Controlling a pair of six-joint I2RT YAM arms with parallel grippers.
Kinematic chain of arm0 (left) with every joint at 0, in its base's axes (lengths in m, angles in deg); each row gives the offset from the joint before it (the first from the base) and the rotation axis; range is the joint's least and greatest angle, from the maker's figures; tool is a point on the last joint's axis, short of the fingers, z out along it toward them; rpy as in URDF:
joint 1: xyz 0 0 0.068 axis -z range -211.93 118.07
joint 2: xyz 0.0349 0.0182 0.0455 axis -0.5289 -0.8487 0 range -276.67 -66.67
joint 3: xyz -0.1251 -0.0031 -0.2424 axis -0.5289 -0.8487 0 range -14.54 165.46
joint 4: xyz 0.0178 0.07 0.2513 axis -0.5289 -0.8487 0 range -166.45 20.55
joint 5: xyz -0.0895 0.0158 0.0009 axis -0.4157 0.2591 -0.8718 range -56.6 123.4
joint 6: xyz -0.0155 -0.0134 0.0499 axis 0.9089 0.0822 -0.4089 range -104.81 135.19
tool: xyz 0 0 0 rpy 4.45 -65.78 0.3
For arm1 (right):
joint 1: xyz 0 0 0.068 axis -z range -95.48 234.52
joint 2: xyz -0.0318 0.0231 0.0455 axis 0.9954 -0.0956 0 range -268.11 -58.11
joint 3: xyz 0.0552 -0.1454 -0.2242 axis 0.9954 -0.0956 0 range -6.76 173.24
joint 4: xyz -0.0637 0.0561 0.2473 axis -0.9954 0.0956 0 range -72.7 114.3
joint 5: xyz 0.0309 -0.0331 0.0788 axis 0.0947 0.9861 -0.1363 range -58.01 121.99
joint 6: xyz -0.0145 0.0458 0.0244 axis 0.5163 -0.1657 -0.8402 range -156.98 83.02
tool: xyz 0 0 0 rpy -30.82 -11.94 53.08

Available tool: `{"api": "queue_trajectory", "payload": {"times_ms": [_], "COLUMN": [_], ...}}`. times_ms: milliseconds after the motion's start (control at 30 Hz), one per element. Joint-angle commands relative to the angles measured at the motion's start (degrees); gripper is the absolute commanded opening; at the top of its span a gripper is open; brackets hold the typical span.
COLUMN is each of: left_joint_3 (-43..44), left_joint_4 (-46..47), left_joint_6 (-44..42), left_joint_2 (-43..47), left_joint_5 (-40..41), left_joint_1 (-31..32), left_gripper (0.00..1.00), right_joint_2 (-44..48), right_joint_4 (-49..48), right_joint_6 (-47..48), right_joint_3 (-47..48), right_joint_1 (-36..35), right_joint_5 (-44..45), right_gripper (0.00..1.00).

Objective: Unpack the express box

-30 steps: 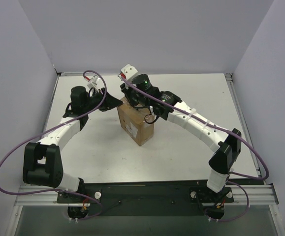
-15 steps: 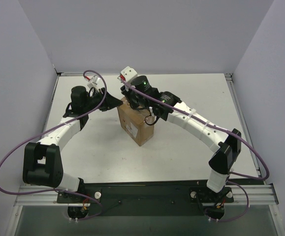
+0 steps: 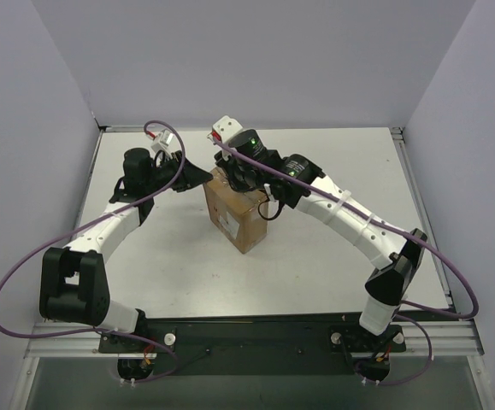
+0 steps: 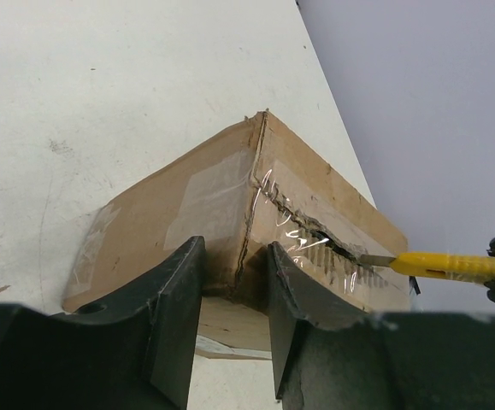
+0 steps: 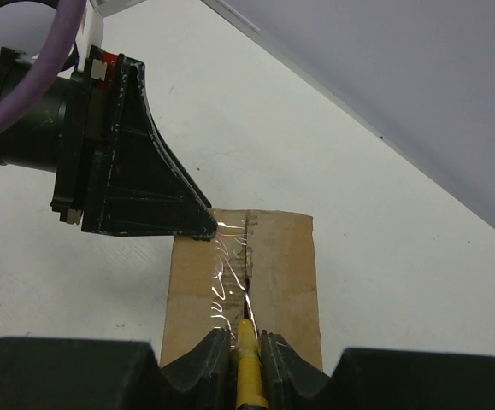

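left gripper [image 4: 234,256] pinching express box [image 4: 187,205] corner | right gripper [image 5: 247,337] clenched on utility knife [image 5: 248,380], blade in seam [image 5: 248,282] | risk: blade drag twists box out of pinch

Your express box [image 3: 238,218] sits on the table [image 3: 341,162], left gripper [image 3: 204,177] astride its left corner, right gripper [image 5: 247,342] above, knife [image 4: 448,266] in its top seam.

The express box [image 4: 187,196] is brown (clear glossy tape [image 4: 291,229] on its seam), the knife [image 4: 448,266] yellow.
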Motion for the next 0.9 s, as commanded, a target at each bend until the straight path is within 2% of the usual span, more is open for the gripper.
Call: {"api": "queue_trajectory", "payload": {"times_ms": [0,867], "left_joint_3": [0.8,0.9], "left_joint_4": [-6.7,-8.3], "left_joint_6": [-2.9,-4.5], "left_joint_2": [-1.9,-1.2], "left_joint_5": [4.2,6.3], "left_joint_1": [0.0,0.7], "left_gripper": [0.37,0.32], "right_joint_2": [1.9,7.9], "right_joint_4": [5.5,8.7], "right_joint_6": [-1.1,-0.3], "right_joint_3": [2.6,-4.0], "right_joint_1": [-0.6,-1.1], "right_joint_5": [2.9,3.1], "right_gripper": [0.00,0.00]}}
